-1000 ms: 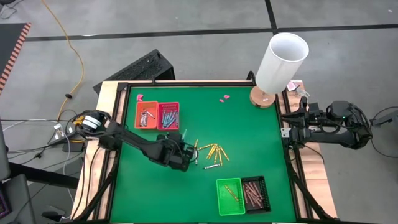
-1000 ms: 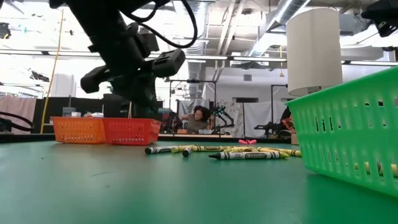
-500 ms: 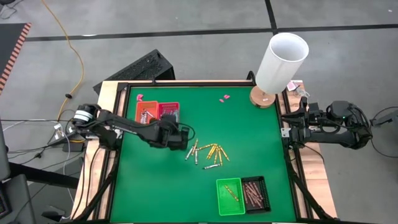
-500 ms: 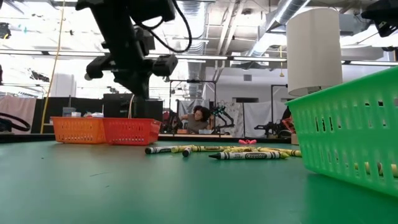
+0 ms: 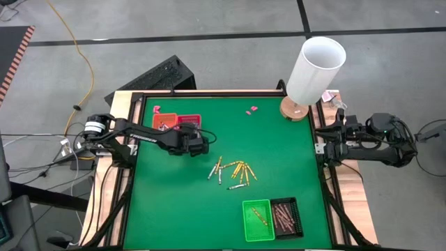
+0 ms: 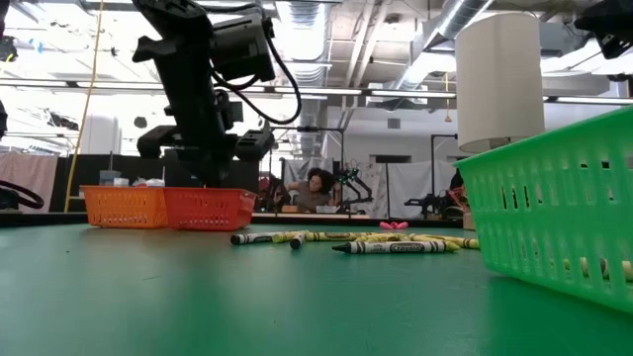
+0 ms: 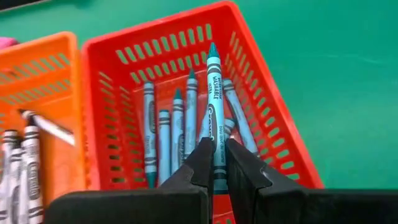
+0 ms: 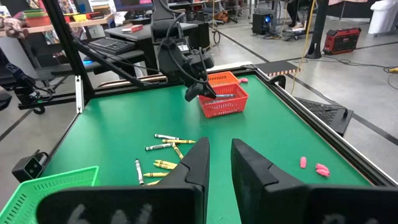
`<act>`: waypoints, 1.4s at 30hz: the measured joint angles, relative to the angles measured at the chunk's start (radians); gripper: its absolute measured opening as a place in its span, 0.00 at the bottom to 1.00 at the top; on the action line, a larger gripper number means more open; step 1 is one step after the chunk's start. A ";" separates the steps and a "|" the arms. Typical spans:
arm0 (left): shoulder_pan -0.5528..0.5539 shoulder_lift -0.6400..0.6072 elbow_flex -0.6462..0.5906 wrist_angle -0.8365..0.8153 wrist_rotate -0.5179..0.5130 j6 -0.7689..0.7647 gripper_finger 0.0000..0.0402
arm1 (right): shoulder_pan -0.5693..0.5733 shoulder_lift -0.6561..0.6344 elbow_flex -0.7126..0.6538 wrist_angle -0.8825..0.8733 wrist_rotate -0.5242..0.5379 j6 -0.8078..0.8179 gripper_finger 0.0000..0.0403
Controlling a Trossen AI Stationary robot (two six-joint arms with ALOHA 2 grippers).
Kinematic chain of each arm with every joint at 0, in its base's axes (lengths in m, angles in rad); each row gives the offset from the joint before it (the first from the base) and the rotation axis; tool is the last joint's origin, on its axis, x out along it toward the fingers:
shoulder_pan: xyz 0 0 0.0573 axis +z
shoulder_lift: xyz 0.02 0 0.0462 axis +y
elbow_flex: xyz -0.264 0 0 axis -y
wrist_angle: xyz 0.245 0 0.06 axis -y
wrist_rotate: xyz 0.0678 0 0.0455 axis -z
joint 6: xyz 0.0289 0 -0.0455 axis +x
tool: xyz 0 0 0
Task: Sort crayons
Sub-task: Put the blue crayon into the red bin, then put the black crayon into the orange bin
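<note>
Red basket (image 7: 261, 93): glossy plastic lattice
Held crayon (image 7: 214, 106): paper-wrapped
Table (image 5: 279, 153): matt green mat

Blue crayon (image 7: 214, 106), red basket (image 7: 261, 106)

Left pincer (image 7: 214, 163) clamped shut (reaching across table); right pincer (image 8: 216, 155) parked at edge, fingers parted.

High view: straight down, far. Low view: tabletop level, facing the room. 2 wrist views: close. All share the green table (image 5: 279, 160).
</note>
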 joint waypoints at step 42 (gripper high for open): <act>-0.039 -0.187 -0.011 0.043 -0.001 0.194 0.41 | 0.000 0.000 0.000 0.000 0.000 0.003 0.17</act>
